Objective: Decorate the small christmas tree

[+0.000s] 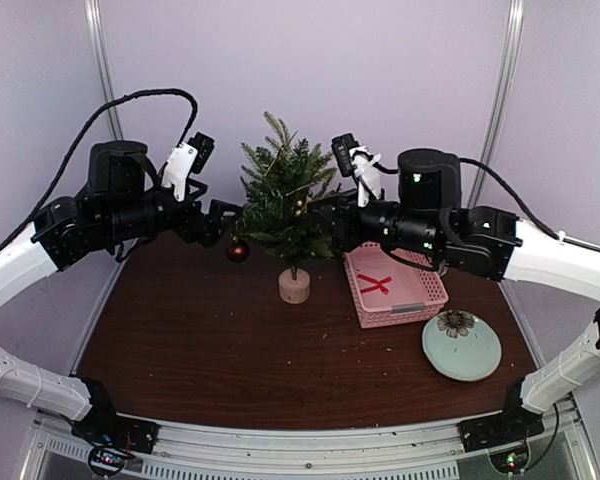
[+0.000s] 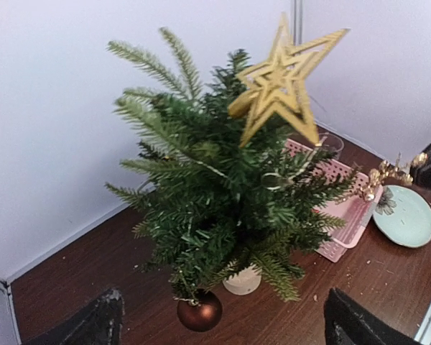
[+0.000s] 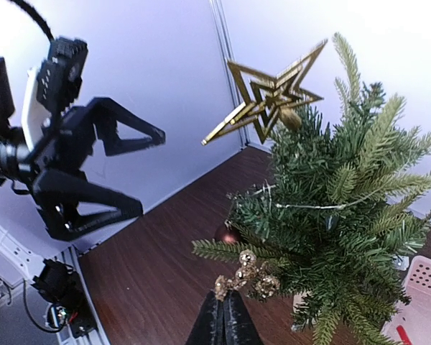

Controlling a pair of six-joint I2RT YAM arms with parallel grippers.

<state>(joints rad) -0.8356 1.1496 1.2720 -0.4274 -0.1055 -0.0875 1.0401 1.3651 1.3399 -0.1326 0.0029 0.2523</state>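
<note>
The small christmas tree point(image 1: 285, 195) stands on its pale stump base point(image 1: 294, 286) at the back middle of the table. A gold star point(image 2: 280, 79) sits at its top and also shows in the right wrist view point(image 3: 269, 93). A brown ball point(image 2: 199, 310) hangs from a low branch on the left side. My left gripper point(image 1: 226, 219) is open and empty, just left of the tree above the ball. My right gripper point(image 3: 224, 300) is shut on a gold glitter berry sprig point(image 3: 255, 272) and holds it against the tree's right-side branches.
A pink basket point(image 1: 420, 300) holding a red piece stands right of the tree. A pale green plate point(image 1: 480, 355) with a dark flower-shaped ornament point(image 1: 456, 322) lies in front of the basket at the right. White walls close the back and the sides.
</note>
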